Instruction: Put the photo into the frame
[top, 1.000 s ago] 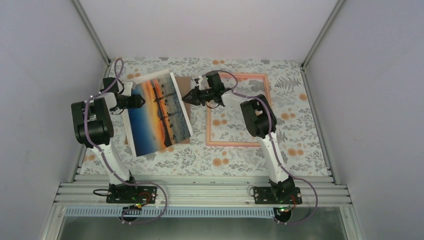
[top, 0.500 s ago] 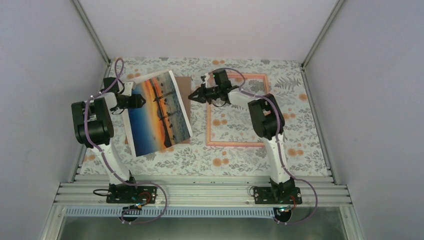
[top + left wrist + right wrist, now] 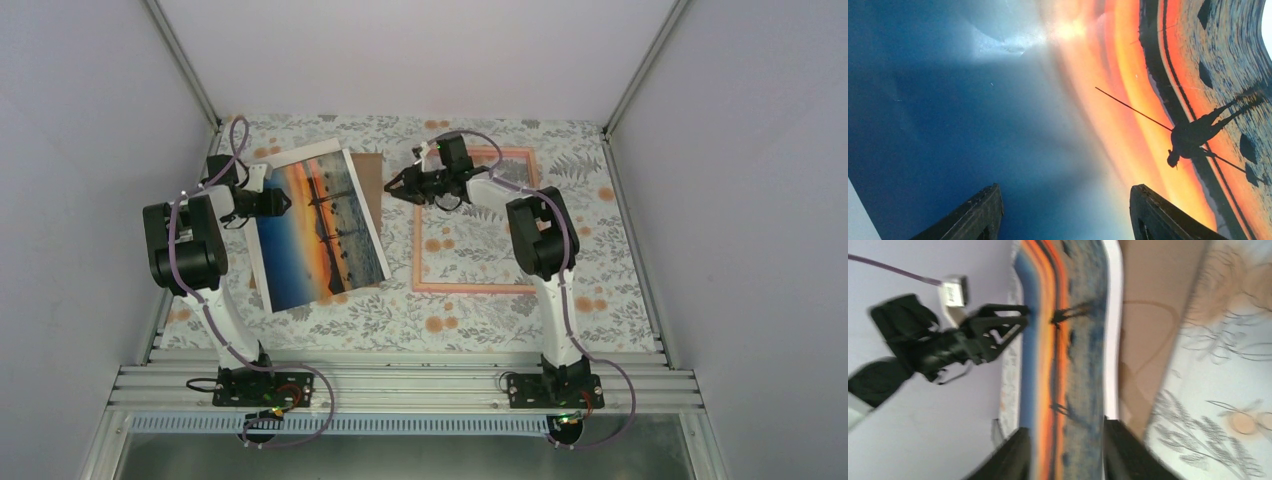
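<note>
The photo [image 3: 320,225], an orange sunset over blue water, lies picture side up left of centre, partly over a brown cardboard board [image 3: 370,172]. The pink frame [image 3: 470,287] lies flat to its right on the floral cloth. My left gripper [image 3: 285,203] is open over the photo's left part; in the left wrist view the print [image 3: 1048,100] fills the space beyond the spread gripper [image 3: 1065,205]. My right gripper [image 3: 392,187] is open, just right of the photo's right edge, just past the board. The blurred right wrist view shows the photo [image 3: 1068,340] beyond my open gripper [image 3: 1068,445].
The brown board also shows in the right wrist view [image 3: 1148,305], beside the photo's white border. Grey walls close the table on the left, back and right. A metal rail [image 3: 400,385] runs along the near edge.
My right gripper has drawn back to the right, away from the photo's right edge. The photo has settled slightly flatter. The left arm has not moved.
</note>
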Motion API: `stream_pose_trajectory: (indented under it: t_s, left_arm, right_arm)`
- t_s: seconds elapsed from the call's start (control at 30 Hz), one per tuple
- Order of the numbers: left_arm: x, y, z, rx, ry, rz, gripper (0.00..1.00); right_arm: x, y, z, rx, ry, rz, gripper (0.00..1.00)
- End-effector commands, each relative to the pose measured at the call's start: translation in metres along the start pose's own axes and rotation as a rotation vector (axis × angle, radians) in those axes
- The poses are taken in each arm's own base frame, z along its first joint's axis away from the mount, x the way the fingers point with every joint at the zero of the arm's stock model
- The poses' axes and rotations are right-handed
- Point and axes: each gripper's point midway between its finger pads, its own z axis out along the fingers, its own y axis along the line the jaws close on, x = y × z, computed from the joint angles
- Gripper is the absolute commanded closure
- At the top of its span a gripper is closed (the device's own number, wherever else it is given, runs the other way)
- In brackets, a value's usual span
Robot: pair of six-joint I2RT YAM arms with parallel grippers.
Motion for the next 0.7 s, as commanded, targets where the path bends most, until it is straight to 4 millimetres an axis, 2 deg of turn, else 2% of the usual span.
stream_pose_trajectory:
  t_s: [0.0,0.07,0.1,0.3,0.5,0.67]
  left_arm:
    - [0.06,0.008,0.015,-0.029,0.173,-0.06,0.35]
    - [0.061,0.007,0.015,-0.028,0.172,-0.06,0.36]
    - [0.061,0.007,0.016,-0.029,0.175,-0.062,0.36]
    - [0.063,0.004,0.019,-0.031,0.183,-0.05,0.36]
    - [0.066,0.0,0.021,-0.031,0.194,-0.038,0.36]
    - [0.069,-0.003,0.026,-0.033,0.208,-0.027,0.37]
  right_arm:
    - [0.004,-0.018,0.003,0.137,-0.005,-0.037,0.53]
    - [0.004,-0.024,0.004,0.202,-0.013,-0.041,0.42]
    - [0.003,-0.028,0.007,0.236,-0.016,-0.039,0.41]
    - [0.019,-0.064,0.028,0.382,0.012,0.023,0.43]
    - [0.014,-0.084,0.041,0.411,0.007,0.044,0.41]
    - [0.018,-0.093,0.05,0.394,0.023,0.058,0.42]
